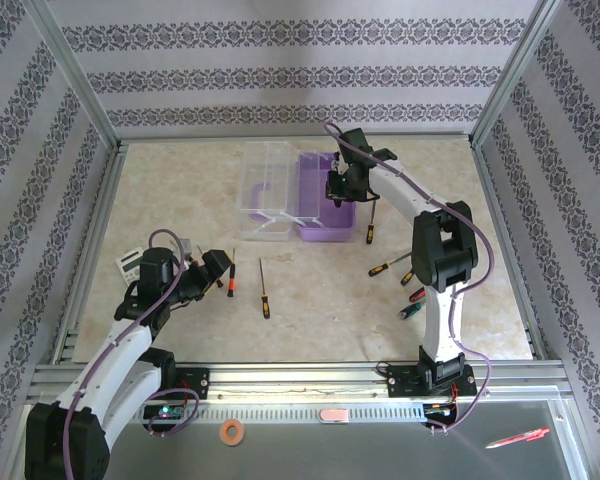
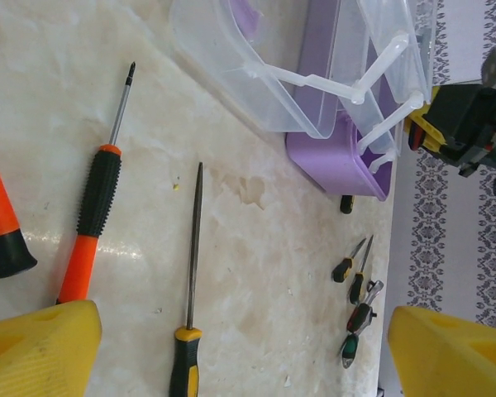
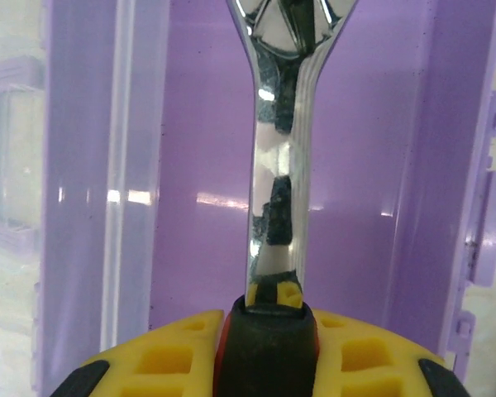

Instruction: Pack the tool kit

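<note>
The lilac-purple case [image 1: 323,200] lies open at the back of the table, its clear lid [image 1: 264,190] folded out to the left. My right gripper [image 1: 340,186] hovers over the case, shut on the black-and-red handle of the ratchet wrench [image 3: 276,165], whose chrome shaft points to the back, above the purple tray [image 3: 202,149]. My left gripper [image 1: 214,269] stands open, low over the near left of the table. An orange-and-black screwdriver [image 2: 93,222] and a yellow-and-black one [image 2: 188,331] lie just ahead of its yellow fingers [image 2: 41,351].
Several small screwdrivers [image 1: 408,285] lie scattered right of centre, one [image 1: 371,222] beside the case. A second orange handle [image 2: 0,223] lies at the left gripper's left. A grey calculator [image 1: 129,263] sits behind the left arm. Patterned walls enclose the table.
</note>
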